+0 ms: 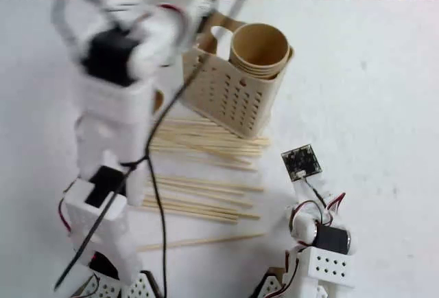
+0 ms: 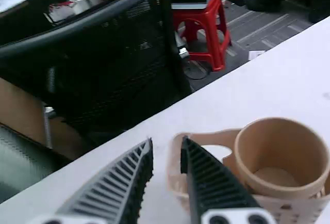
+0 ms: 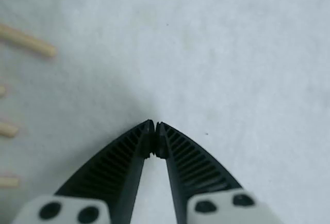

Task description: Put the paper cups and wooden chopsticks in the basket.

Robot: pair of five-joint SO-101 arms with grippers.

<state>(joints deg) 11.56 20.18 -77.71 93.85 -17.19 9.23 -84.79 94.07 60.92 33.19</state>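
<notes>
A cream perforated basket [image 1: 233,95] stands at the table's far middle with stacked paper cups [image 1: 259,49] upright in one end. Several wooden chopsticks [image 1: 199,174] lie loose on the table in front of it. My left arm [image 1: 116,92] is raised beside the basket's left end. In its wrist view the left gripper [image 2: 166,150] is slightly open and holds nothing, hanging just over the basket's handle [image 2: 206,137] next to the cups [image 2: 281,154]. My right gripper [image 3: 153,127] is shut and empty, low over bare table, with chopstick ends [image 3: 26,41] off to one side.
The right arm [image 1: 319,239] sits folded at the near right edge, its camera board [image 1: 300,162] facing up. A black cable [image 1: 154,174] trails from the left arm across the chopsticks. Beyond the table's far edge are a black chair [image 2: 103,64] and a red stool [image 2: 198,28].
</notes>
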